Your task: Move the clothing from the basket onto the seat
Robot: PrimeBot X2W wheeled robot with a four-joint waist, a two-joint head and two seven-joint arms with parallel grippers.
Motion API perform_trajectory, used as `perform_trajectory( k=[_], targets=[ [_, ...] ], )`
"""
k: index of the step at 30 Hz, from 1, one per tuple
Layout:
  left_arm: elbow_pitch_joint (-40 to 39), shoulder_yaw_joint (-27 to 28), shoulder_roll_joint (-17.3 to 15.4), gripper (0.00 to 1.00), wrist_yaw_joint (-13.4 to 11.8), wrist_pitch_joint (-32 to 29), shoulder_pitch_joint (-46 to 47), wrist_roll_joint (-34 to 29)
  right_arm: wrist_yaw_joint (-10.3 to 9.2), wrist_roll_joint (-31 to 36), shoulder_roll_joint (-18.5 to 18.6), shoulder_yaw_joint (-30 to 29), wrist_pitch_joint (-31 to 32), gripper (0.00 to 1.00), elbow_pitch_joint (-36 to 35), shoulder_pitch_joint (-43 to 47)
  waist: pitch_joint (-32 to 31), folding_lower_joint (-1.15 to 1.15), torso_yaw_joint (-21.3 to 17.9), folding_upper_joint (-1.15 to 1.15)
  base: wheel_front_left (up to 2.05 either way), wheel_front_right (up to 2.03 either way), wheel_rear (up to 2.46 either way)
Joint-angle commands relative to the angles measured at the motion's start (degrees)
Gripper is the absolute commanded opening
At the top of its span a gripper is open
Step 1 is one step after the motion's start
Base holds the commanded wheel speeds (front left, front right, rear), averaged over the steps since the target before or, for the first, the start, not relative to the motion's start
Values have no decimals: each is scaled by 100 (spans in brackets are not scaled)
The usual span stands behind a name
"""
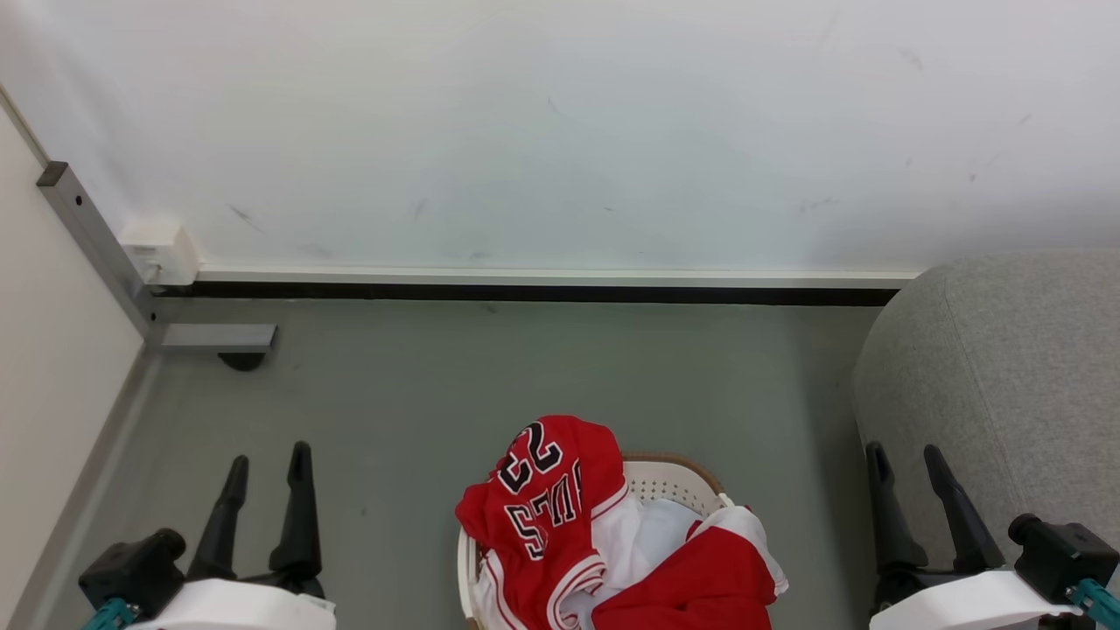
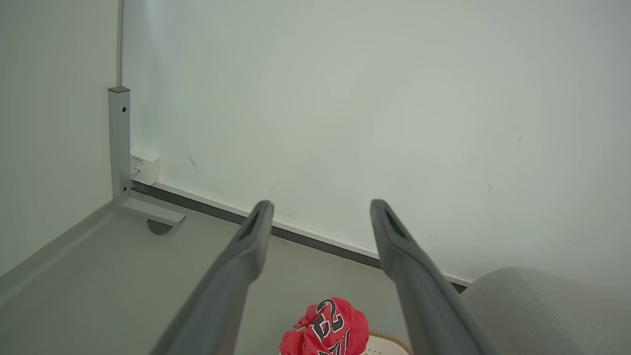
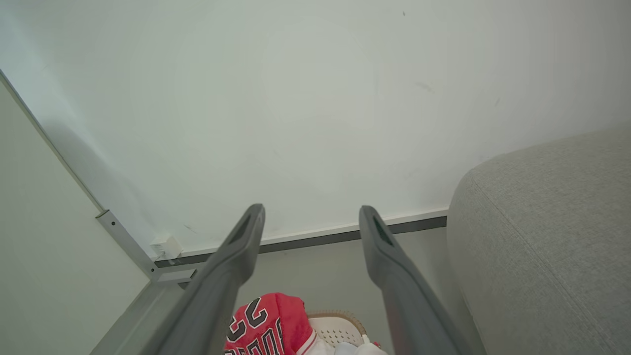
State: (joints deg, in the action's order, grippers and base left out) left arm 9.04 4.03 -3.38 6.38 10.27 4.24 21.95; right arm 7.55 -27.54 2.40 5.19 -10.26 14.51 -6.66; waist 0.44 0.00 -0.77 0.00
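The clothing is piled in the basket [image 1: 674,479] at the bottom middle of the head view: a red jersey with black "23" [image 1: 541,490] heaped on the left and a plain red piece with white trim [image 1: 709,577] on the right. The grey seat [image 1: 1006,376] stands to the right of the basket. My left gripper [image 1: 267,464] is open at the lower left, well clear of the basket. My right gripper [image 1: 906,464] is open at the lower right, beside the seat's front. The wrist views show the jersey [image 2: 328,328] [image 3: 266,320], the basket's rim [image 3: 340,315] and the seat [image 2: 537,305] [image 3: 547,236] below and beyond open fingers.
A white wall [image 1: 560,131] with a dark baseboard closes the far side. At the left a grey metal post with a foot [image 1: 210,337] and a small white box [image 1: 162,249] stand by a pale panel. Grey floor [image 1: 490,376] lies between the basket and the wall.
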Motion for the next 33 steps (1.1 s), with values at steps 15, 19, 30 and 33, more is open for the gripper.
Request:
perform_trajectory(
  k=[15, 19, 30, 33],
  targets=[
    [-73, 19, 2, 100, 62, 225, -2, -797, -9, 704, 67, 144, -226, 100, 3, -141, 16, 0, -41, 0, 0, 0, 0],
    [-76, 25, 7, 100, 76, 277, 14, -1004, -10, 880, 67, 174, -275, 100, 14, -157, 19, 0, -41, 0, 0, 0, 0],
    [-84, 15, 19, 100, 103, 397, 27, -1461, -11, 1279, 69, 236, -402, 100, 18, -173, 11, 0, -28, 0, 0, 0, 0],
    [-84, 8, 21, 100, 97, 421, 24, -1593, -11, 1377, 69, 255, -423, 100, 6, -173, 13, 0, -26, 0, 0, 0, 0]
  ],
)
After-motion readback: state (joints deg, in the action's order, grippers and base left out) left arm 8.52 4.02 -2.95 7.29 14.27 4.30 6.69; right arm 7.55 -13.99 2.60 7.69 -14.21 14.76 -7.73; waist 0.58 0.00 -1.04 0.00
